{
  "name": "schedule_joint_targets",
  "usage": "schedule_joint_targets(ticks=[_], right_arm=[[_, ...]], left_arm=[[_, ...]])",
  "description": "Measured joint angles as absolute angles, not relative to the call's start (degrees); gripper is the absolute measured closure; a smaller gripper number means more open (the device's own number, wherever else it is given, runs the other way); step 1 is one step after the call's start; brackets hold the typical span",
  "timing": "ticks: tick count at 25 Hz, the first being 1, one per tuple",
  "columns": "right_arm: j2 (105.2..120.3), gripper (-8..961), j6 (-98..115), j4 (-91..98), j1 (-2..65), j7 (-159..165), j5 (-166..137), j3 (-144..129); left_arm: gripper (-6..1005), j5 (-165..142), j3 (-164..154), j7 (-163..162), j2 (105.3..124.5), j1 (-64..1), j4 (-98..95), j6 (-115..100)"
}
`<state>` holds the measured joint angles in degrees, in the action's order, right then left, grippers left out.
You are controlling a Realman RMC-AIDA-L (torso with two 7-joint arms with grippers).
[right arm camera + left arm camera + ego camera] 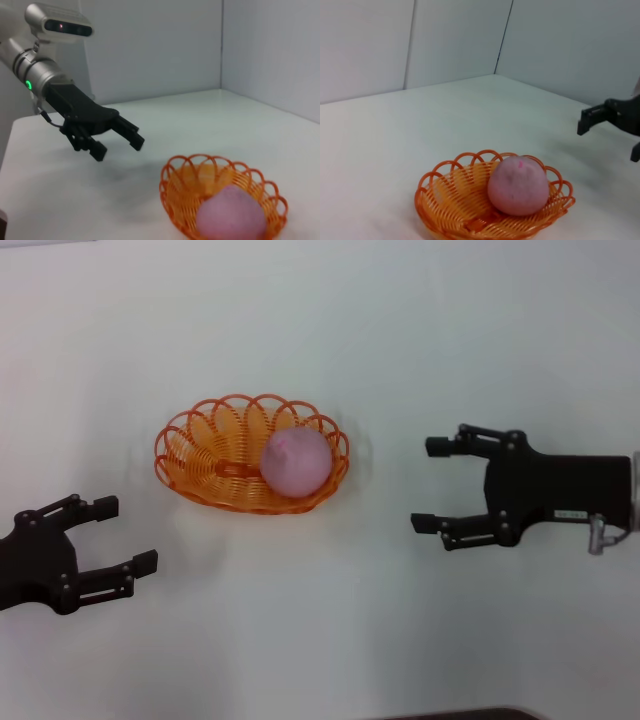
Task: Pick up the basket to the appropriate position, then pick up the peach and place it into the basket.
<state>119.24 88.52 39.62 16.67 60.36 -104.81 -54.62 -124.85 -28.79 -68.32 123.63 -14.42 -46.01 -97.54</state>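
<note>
Right pincer (428, 485): we see its two fingers spread wide apart with nothing between them, tips pointing toward the basket (250, 453). It stands well apart from the basket's rim, touching nothing. In the left wrist view one dark finger of this same pincer (610, 122) shows beyond the basket, clear of it.

Left pincer (125, 535): likewise spread open and holding nothing, it sits on the other side of the basket, nearer the robot's body, its tips aimed toward the basket but well short of it. The right wrist view shows this left pincer (117, 142) raised above the tabletop (400, 330), with its shadow below it.

Between the two pincers, the orange basket rests flat on the white tabletop, upright. The peach (296, 461) lies inside it, against the wall on the side facing the right pincer; the side facing the left pincer holds nothing. Both wrist views confirm the peach (518, 186) seated within the scalloped rim (220, 165), not perched on it.

We judge the task to be essentially complete: the basket is set down, the fruit is in it, and both pincers are free of the load. Nothing appears left except, perhaps, returning the arms to rest.
</note>
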Motion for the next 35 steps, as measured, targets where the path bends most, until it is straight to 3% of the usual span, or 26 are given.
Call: schedule_joint_targets(ticks=[7, 35], right_arm=[[118.53, 0, 88.2, 37.7, 15.7, 60.0, -107.5, -52.9], [119.36, 1, 87.2, 37.1, 16.6, 60.0, -109.4, -50.6]], left_arm=[[111, -125.5, -29.2, -68.2, 123.57, -14.7, -45.7, -97.4], [111, -125.1, -29.1, -68.1, 123.66, -14.7, -45.5, -97.2]])
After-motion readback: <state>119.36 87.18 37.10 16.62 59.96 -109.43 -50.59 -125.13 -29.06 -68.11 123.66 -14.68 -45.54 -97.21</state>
